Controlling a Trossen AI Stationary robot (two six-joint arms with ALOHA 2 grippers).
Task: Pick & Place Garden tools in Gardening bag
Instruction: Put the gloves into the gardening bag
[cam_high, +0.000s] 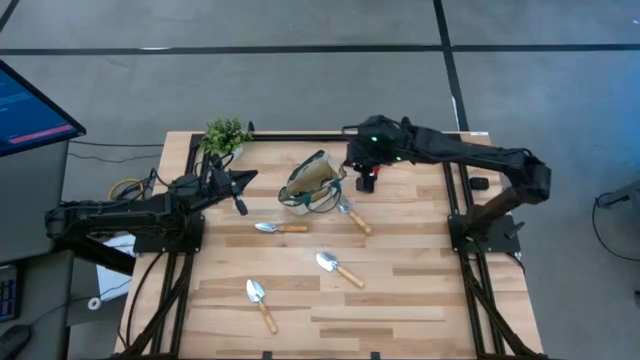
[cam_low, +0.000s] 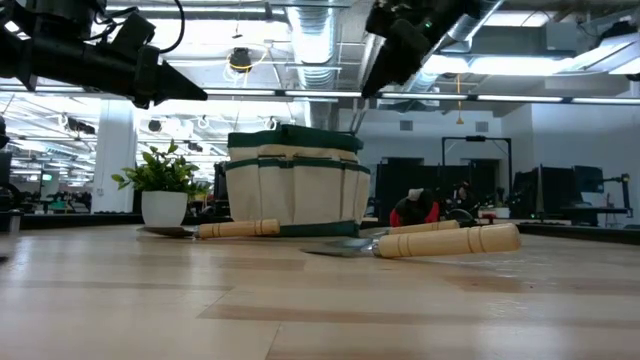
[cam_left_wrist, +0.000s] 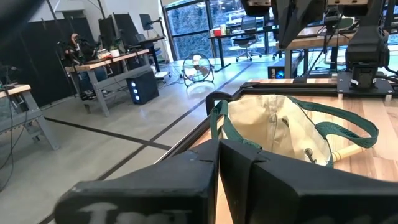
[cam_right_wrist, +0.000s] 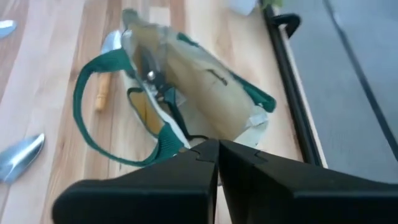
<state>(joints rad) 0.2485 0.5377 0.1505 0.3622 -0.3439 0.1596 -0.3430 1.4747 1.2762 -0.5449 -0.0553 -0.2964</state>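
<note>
Four trowels lie on the worktop (cam_high: 400, 300). One (cam_high: 352, 216) lies just beside the bag (cam_high: 312, 182), its blade near the bag's right side. A second trowel (cam_high: 279, 228) lies in front of the bag. A third (cam_high: 338, 267) is nearer the middle of the worktop, and the fourth (cam_high: 260, 302) lies apart from the others, toward the front edge.

You see the bag standing at the back part of the worktop, its mouth open and its green handles loose. In the right wrist view, dark shears (cam_right_wrist: 152, 78) lie inside the bag. A small red-and-black item (cam_high: 366, 181) sits on the worktop just right of the bag.

Your right gripper (cam_high: 362, 160) hangs above the bag's right side, and its jaws are closed together, holding nothing. Your left gripper (cam_high: 240, 180) waits to the left of the bag, near the plant (cam_high: 226, 135); its jaws are also closed and empty.
</note>
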